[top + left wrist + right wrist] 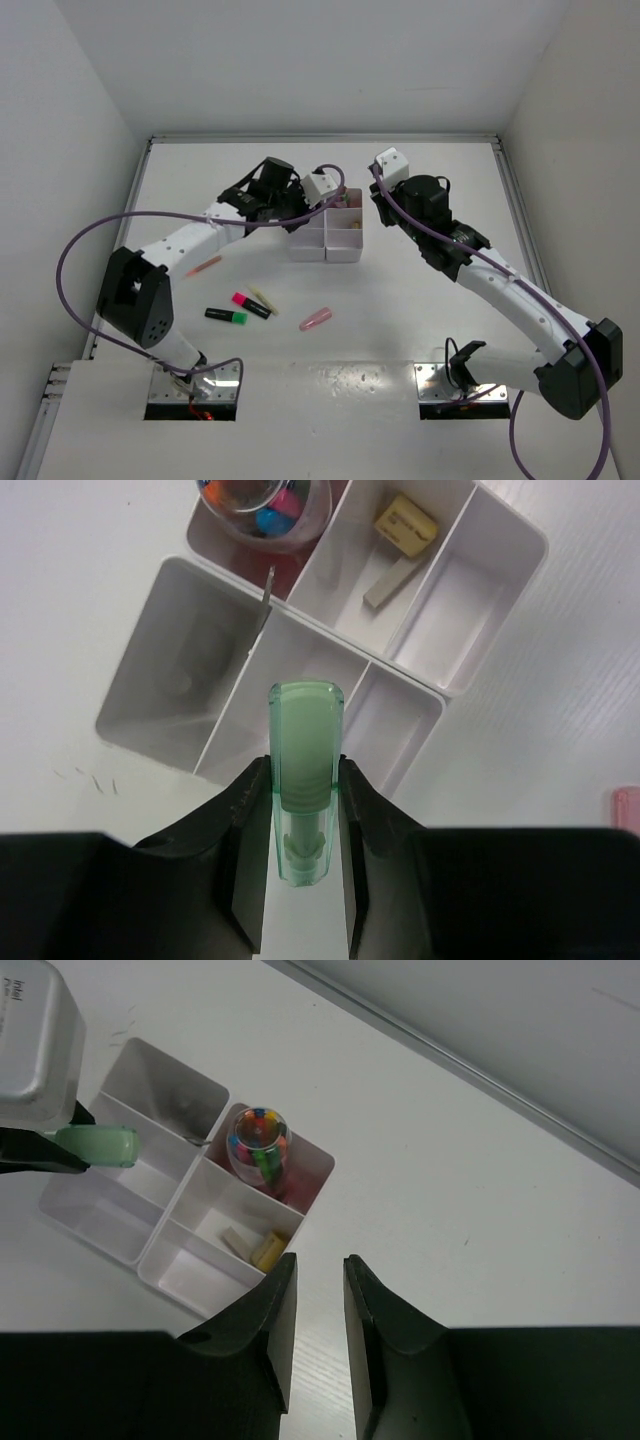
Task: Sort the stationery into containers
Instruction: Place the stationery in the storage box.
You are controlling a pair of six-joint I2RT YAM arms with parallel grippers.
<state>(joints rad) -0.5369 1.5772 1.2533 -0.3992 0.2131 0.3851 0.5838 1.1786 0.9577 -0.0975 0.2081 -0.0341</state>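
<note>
The white six-compartment organiser tray (343,252) stands mid-table. My left gripper (308,207) is shut on a pastel green piece (303,765) and holds it just above the tray's middle left compartment (300,670). The green piece also shows in the right wrist view (98,1146). A clear jar of coloured bits (258,1140) fills one corner compartment. Two small erasers (405,525) lie in the compartment beside the jar. My right gripper (318,1300) is open and empty, above the table just right of the tray (100,1230). It also shows in the top view (375,200).
On the table left of and in front of the tray lie a peach stick (203,265), a pink highlighter (250,303), a green highlighter (226,316), a tan stick (262,299) and a pink piece (315,319). White walls enclose the table.
</note>
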